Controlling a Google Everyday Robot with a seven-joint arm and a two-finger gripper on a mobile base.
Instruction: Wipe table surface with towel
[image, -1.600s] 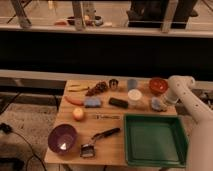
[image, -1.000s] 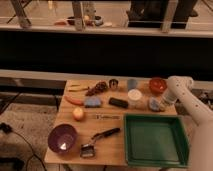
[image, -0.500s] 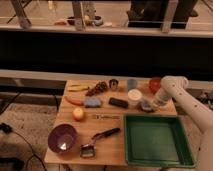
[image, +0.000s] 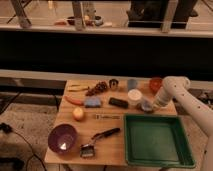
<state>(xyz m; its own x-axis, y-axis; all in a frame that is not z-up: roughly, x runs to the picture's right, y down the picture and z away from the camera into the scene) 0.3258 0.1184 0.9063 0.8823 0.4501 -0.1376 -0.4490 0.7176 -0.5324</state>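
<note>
A crumpled grey-blue towel (image: 145, 106) lies on the wooden table (image: 115, 150), just above the green tray's far edge and right of a white cup (image: 134, 96). My gripper (image: 153, 104), at the end of the white arm (image: 175, 90), is down at the towel's right side and seems to touch it. The arm comes in from the right edge of the view. The contact between gripper and towel is hidden by the wrist.
A green tray (image: 157, 141) fills the near right. A red bowl (image: 156, 83), blue cup (image: 132, 84) and metal cup (image: 114, 84) stand at the back. A black block (image: 118, 102), blue sponge (image: 92, 102), carrot (image: 74, 100), orange fruit (image: 78, 114), purple bowl (image: 62, 138) and brush (image: 99, 140) lie to the left.
The arm has swung left over the table. The towel has shifted left with it, from near the table's right edge to beside the white cup.
</note>
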